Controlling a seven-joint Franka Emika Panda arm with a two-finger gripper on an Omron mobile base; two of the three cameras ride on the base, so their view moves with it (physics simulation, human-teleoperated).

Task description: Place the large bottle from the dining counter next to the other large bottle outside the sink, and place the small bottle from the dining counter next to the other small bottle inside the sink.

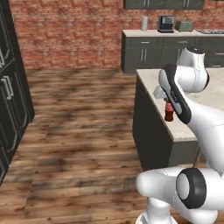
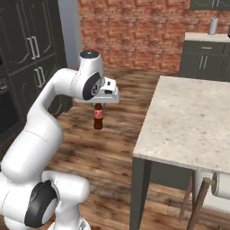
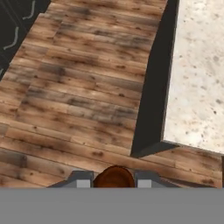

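The small bottle (image 2: 98, 117), dark brown-red with a reddish label, hangs upright by its neck from my gripper (image 2: 98, 105), which is shut on it. It is in the air over the wooden floor, left of the dining counter (image 2: 193, 121) and apart from its edge. In the left base view the small bottle (image 1: 169, 110) peeks out behind my forearm, in front of the dining counter (image 1: 151, 81). In the hand view the bottle's brown top (image 3: 114, 177) sits between my two fingers (image 3: 81, 180), with the counter's corner (image 3: 197, 78) to the right.
Dark cabinets (image 2: 27, 63) stand at the left. A back counter (image 1: 166, 43) by the brick wall carries a coffee machine (image 1: 166, 23), a toaster (image 1: 184, 26) and a steel canister (image 1: 145, 22). A stool (image 2: 211, 193) tucks under the dining counter. Wooden floor (image 1: 78, 131) lies open to the left.
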